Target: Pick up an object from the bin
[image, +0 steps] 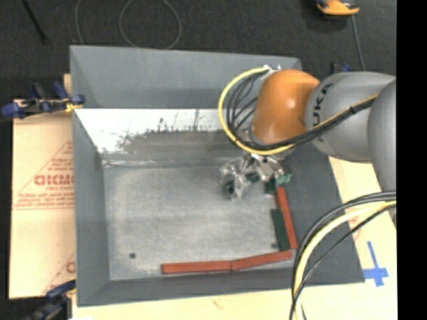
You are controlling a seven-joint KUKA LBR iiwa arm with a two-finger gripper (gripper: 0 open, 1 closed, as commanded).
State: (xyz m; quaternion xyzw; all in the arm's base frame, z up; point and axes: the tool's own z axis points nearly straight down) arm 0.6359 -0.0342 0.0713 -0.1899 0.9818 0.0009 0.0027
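Grey sheet metal makes the bin [133, 199]. Its floor is dull and scuffed, and its far wall is streaked with dark scratches. The gripper [235, 182] — a small knot of shiny metal parts under the arm's smooth, rounded orange cover [283, 105] — hangs over the far right part of the floor, near the wall on the view's right. Whether it is apart or together cannot be told. Yellow and black cables [230, 112] loop round the cover.

Nearest to it lies a red bar [287, 215], long, thin and flat, along the foot of the right wall. Its far end comes just beside the gripper, but whether the two touch cannot be told. A green bar [277, 229], dark and equally slim, lies against the red bar's left side, along its near half.

Two more red-brown pieces lie end to end along the near wall — two bars of about the same length [261, 261]. The right-hand bar tilts slightly toward the right corner and reaches the green bar's near end. A small dark speck [132, 256] sits on the bare floor toward the near left corner, well apart from the rest.
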